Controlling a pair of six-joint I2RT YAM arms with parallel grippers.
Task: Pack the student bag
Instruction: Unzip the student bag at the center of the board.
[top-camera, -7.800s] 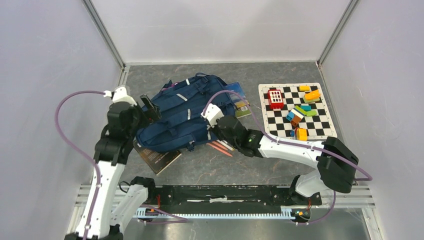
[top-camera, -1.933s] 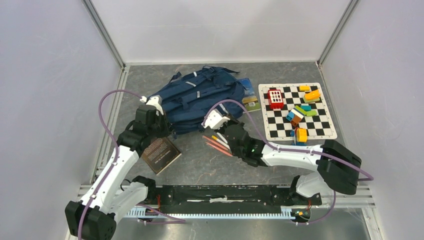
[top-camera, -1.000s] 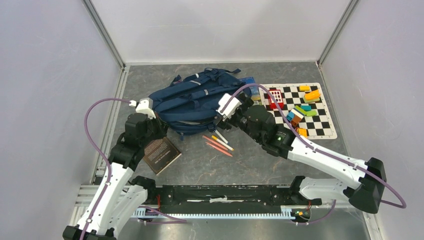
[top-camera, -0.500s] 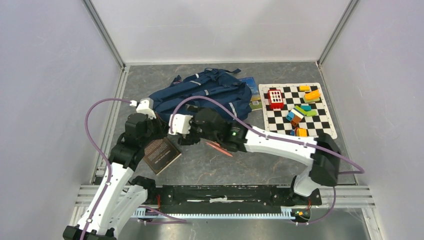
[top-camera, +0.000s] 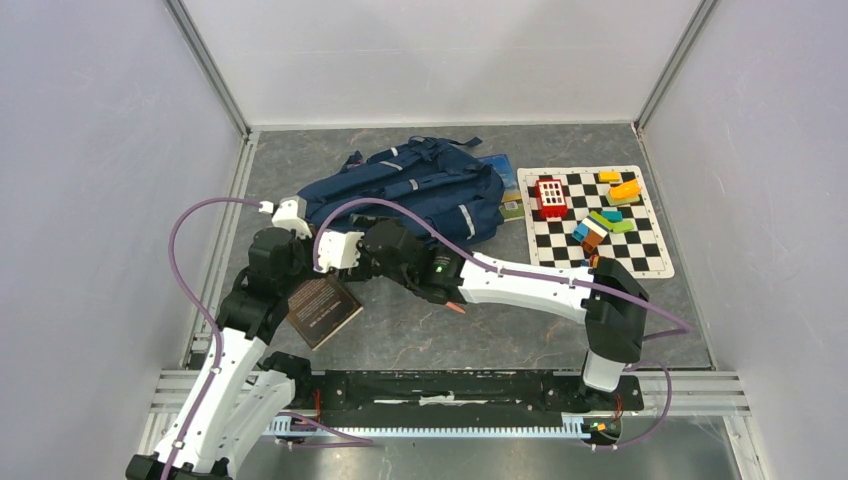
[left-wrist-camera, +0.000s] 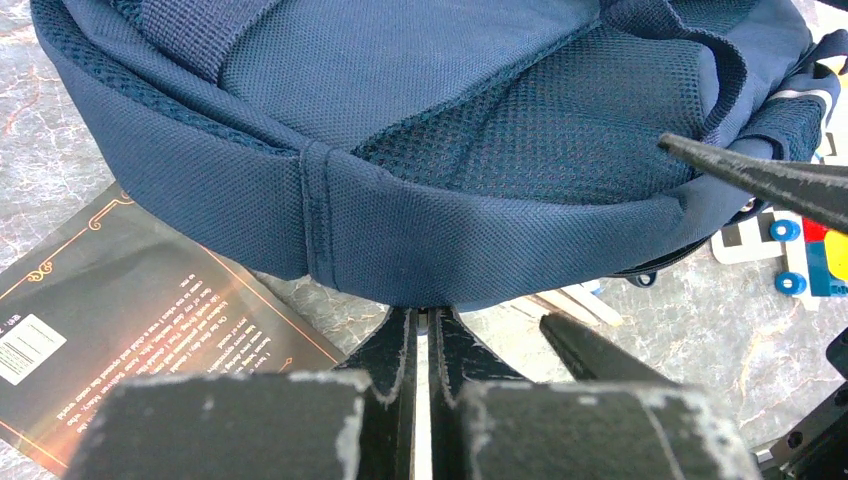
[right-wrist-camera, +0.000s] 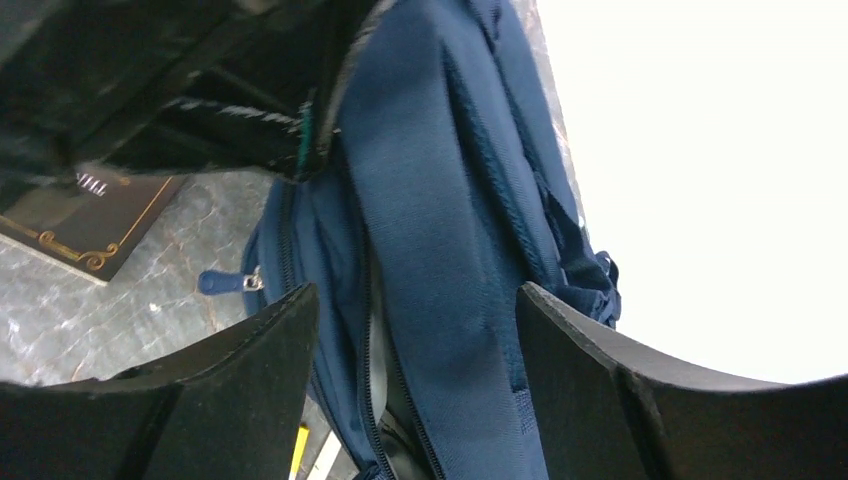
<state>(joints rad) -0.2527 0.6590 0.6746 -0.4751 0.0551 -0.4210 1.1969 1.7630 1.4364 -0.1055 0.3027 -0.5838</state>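
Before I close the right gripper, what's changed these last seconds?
The student bag slid toward the far wall, uncovering the book. The right gripper swung left along its near edge, open, beside the left gripper, which has shut on the bag. Chessboard and blocks unchanged.

Bag (top-camera: 410, 195) back-centre. Left gripper (top-camera: 298, 232) at its left end, right gripper (top-camera: 325, 250) just beside. Book (top-camera: 322, 306) below. Checkered mat (top-camera: 645, 255), blocks (top-camera: 600, 222), right.

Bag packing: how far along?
Early. Done: nothing visibly packed; the dark book lies on the table outside the student bag. In hand: left gripper pinches the bag's edge, right gripper open beside its zip. Left: load the book, likely more.
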